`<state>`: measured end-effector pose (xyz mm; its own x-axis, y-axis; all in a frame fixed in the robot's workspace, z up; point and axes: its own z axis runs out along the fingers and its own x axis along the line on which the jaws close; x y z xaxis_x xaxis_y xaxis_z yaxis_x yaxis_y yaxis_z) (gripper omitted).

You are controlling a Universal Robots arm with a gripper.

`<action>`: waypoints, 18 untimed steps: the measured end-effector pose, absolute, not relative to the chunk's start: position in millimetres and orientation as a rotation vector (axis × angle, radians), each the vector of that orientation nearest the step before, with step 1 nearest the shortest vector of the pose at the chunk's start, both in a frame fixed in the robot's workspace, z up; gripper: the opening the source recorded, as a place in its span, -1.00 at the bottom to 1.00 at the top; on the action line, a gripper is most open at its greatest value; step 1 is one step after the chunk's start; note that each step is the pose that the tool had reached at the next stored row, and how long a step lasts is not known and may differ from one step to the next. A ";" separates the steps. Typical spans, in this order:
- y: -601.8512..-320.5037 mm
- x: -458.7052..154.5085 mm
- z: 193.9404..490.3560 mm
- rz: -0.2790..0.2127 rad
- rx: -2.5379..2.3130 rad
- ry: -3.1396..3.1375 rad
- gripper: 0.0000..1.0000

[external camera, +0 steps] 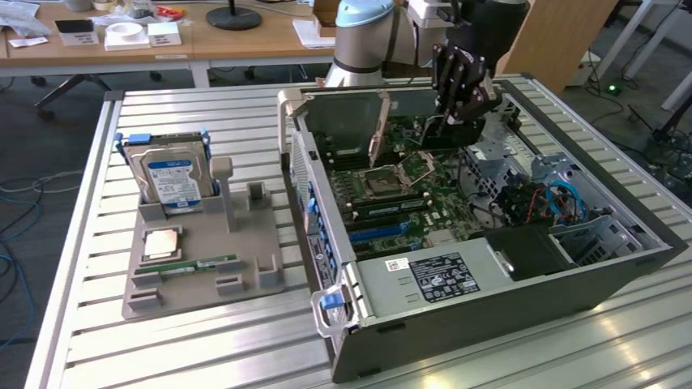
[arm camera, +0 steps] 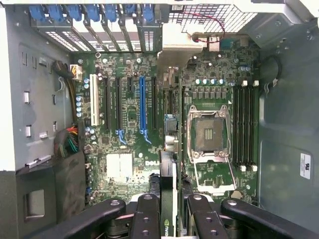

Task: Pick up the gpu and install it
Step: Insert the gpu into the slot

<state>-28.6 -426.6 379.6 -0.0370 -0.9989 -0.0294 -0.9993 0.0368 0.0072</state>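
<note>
In the exterior view, the arm's gripper (external camera: 454, 117) hangs down into an open computer case (external camera: 605, 271) that lies on its side on a slatted metal surface (external camera: 216, 352). The fingers are closed partway on the gpu (external camera: 446, 136), a dark card held on edge over the far part of the motherboard (external camera: 406, 198), just beyond the processor socket (external camera: 381, 180). Whether the card's lower edge touches the board cannot be told from here. Toward the exterior view's left of the case, a grey holder (external camera: 254, 267) rests on the surface. A hard drive (external camera: 173, 182) with a blue and white label stands upright at its far end. A processor chip (external camera: 162, 241) and a narrow green memory stick (external camera: 200, 263) lie flat nearer the camera.

In the wrist view, the gripper (arm camera: 171, 196) looks straight down into the case. Two dark fingers (arm camera: 148, 214) press on either side of the gpu (arm camera: 166, 221), which is seen edge-on as a thin dark strip with a logo on it. The card runs parallel to the expansion slots and lies between the long blue slot (arm camera: 142, 104) and the processor socket (arm camera: 208, 134). A white slot (arm camera: 93, 107) sits farther off beyond the blue one. The memory slots (arm camera: 244, 127) line up on the other side of the socket. A row of blue latches (arm camera: 75, 12) runs along the case's bracket end.
</note>
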 end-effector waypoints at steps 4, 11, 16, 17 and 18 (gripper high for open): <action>-426.7 -30.1 376.9 0.040 -2.169 2.250 -0.48; -426.7 -33.4 370.8 0.040 -2.169 2.250 -0.48; -426.7 -34.2 366.3 0.040 -2.169 2.250 -0.48; -426.6 -34.3 365.7 0.040 -2.169 2.250 -0.48; -426.6 -34.3 365.2 0.040 -2.169 2.250 -0.48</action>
<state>-34.3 -426.6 365.2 -0.0370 -0.9989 -0.0293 -0.9993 0.0368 0.0073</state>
